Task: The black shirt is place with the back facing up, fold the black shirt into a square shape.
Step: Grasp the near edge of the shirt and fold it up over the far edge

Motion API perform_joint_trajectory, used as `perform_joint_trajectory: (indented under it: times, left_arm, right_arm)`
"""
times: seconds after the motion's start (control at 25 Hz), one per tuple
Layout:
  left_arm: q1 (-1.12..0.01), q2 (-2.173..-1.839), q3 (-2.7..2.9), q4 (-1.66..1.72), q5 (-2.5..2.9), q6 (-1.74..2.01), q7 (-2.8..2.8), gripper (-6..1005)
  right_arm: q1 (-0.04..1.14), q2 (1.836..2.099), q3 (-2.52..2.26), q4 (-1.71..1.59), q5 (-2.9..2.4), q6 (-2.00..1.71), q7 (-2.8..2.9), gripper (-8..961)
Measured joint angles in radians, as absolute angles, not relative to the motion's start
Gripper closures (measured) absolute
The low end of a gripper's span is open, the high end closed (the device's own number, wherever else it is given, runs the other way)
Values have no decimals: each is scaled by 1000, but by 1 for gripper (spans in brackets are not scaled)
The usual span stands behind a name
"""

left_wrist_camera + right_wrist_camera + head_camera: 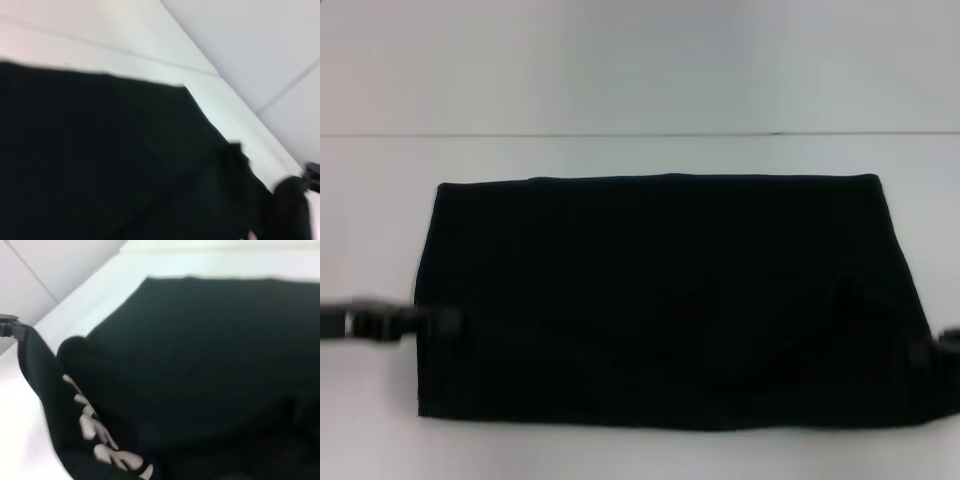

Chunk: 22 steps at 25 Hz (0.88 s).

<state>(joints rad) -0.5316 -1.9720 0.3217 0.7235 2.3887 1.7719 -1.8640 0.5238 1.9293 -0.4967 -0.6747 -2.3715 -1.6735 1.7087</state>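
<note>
Lying between both claws, black shirt (665, 300): left claw (445, 320) and right claw (920, 352) each gripping an edge.

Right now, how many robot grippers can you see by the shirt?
2. The left gripper is at the black shirt's left edge; the right gripper is at its right edge, mostly out of view.

- A bare, lab-like test bench; plain white flat worktop (620, 450) carrying cloth only
- Second pale blank worktop (640, 60) behind; large light floor tiles (270, 60) beside it
</note>
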Motion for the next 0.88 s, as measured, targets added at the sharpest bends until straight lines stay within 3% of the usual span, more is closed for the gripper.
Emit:
perform_joint_trajectory:
  times: [0.2, 0.4, 0.88]
  left_arm:
    - [-618, -1945, 345, 696, 2398, 1619, -1918, 993]
    - [-668, -1943, 400, 680, 2399, 1466, -1959, 993]
    - [-742, -1948, 523, 623, 2402, 1208, -1986, 992]
  right_arm:
    - [574, 1927, -436, -675, -2368, -1613, 1722, 940]
    - [604, 1927, -392, -645, -2364, -1480, 1752, 941]
    - [712, 1956, -400, -508, -2327, -1116, 1755, 940]
